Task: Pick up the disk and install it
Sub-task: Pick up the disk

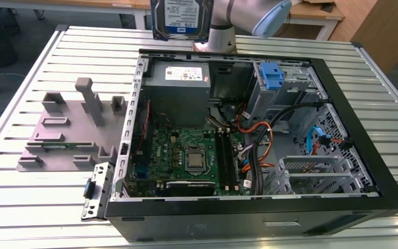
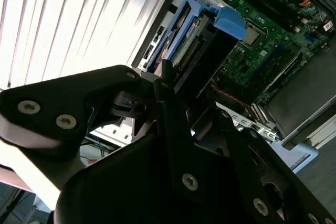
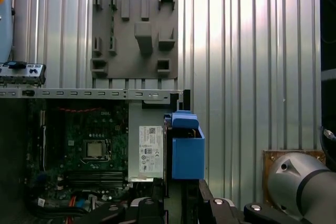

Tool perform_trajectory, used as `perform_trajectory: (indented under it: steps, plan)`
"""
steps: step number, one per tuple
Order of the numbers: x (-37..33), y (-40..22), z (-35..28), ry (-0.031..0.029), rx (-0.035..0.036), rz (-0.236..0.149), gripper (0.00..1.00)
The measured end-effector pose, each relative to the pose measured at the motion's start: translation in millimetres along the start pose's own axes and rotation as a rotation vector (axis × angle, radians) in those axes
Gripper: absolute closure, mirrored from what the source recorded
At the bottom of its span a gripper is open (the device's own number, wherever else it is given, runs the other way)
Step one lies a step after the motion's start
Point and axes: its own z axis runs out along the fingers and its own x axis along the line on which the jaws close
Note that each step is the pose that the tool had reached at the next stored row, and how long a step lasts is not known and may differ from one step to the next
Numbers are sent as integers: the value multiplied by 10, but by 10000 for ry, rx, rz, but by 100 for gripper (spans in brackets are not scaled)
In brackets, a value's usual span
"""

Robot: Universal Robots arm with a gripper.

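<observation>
One grey moulded fixture [image 1: 68, 132] with several upright posts sits on the slatted table [image 1: 19, 197] at the exterior view's left. Just beside it lies one open computer case [image 1: 219, 223]. Inside are one green motherboard [image 1: 185, 155] and one grey power-supply box [image 1: 178, 78] with a white sticker whose print is too small to read.

The disk [image 1: 180, 18] hangs upright in the air above the case's far edge, its white-and-blue label facing the room, with the arm [image 1: 254, 15] just to its right. Further right inside the case stand one tall blue clip [image 1: 271, 78] and a tangle of coloured cables [image 1: 254, 135].

In the first wrist view the gripper [image 3: 181, 205] has its black jaws closed on the disk — one blue side rail [image 3: 187, 153] faces the camera.
</observation>
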Motion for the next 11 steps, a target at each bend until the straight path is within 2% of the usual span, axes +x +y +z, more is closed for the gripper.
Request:
perform_trajectory:
  steps: [4, 9, 11]
  plan:
    - [-1, -76, 2, 1, -1, 1, 65]
    - [-1, -78, 6, -3, 2, 1, 65]
    - [8, -79, 26, -7, 1, -1, 65]
